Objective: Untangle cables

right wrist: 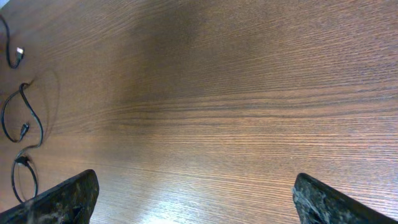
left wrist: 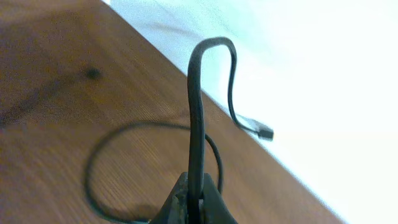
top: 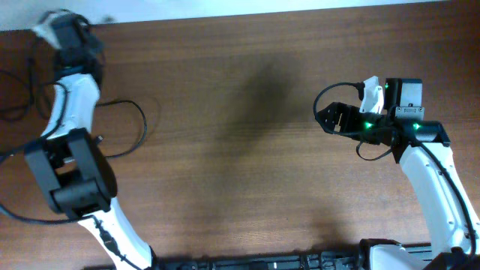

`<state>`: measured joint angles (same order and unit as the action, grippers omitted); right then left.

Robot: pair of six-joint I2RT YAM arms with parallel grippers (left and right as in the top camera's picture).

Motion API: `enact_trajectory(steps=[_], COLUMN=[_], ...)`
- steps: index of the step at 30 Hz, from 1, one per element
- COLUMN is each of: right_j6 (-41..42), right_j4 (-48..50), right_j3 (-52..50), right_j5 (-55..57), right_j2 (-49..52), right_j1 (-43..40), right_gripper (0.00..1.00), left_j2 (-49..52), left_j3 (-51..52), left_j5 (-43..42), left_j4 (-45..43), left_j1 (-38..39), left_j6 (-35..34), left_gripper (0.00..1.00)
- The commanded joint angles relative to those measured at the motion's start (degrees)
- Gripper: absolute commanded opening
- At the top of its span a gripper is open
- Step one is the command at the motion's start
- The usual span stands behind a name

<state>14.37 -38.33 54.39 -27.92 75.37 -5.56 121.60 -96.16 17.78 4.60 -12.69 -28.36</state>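
Observation:
My left gripper (top: 66,28) is at the table's far left corner. In the left wrist view it (left wrist: 196,198) is shut on a thin black cable (left wrist: 196,106) that rises from the jaws and bends over. The cable's silver-tipped plug (left wrist: 264,132) hangs past the table edge. A second black cable lies in a loop (left wrist: 93,168) on the wood; it also shows overhead (top: 142,124). More cable loops (top: 19,94) lie at the left edge, and the right wrist view shows them far off (right wrist: 25,124). My right gripper (top: 324,117) (right wrist: 196,202) is open and empty over bare wood.
The brown wooden table (top: 240,150) ends at a pale surface along the far edge (top: 300,7). The left arm's black and white links (top: 71,172) stand over the table's left side. Thicker black wires (top: 330,90) are fixed to the right arm.

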Motion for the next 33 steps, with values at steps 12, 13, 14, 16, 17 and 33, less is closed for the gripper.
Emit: enact_trajectory(steps=[12,13,14,16,17,33], right_j6=[-0.4,-0.4,-0.4,-0.4,-0.4,-0.4], right_j4=[0.0,0.0,0.0,0.0,0.0,0.0], right_j3=[-0.3,-0.3,-0.3,-0.3,-0.3,-0.3], right_j5=[0.3,0.3,0.3,0.3,0.3,1.6], right_j2=[0.0,0.0,0.0,0.0,0.0,0.0], right_j1=[0.4,0.4,0.4,0.4,0.4,0.4], right_gripper=[0.99,0.99,0.99,0.99,0.99,0.99], left_j2=[3.6,4.0,4.1,4.1,4.1,-8.5], left_j3=[-1.4,-1.4,-1.4,-1.4,-1.4,-1.4], left_j5=[0.9,0.6,0.7,4.6,6.6,4.1], left_j4=[9.4,8.7,8.5,8.2,8.8,13.1], left_j1=[-4.6,-3.0,-1.8,1.6,2.6,3.5], left_j6=[-42.6,-42.6,-42.6,-42.6,-42.6,-21.1], left_gripper=[0.0,0.0,0.0,0.0,0.0,0.99])
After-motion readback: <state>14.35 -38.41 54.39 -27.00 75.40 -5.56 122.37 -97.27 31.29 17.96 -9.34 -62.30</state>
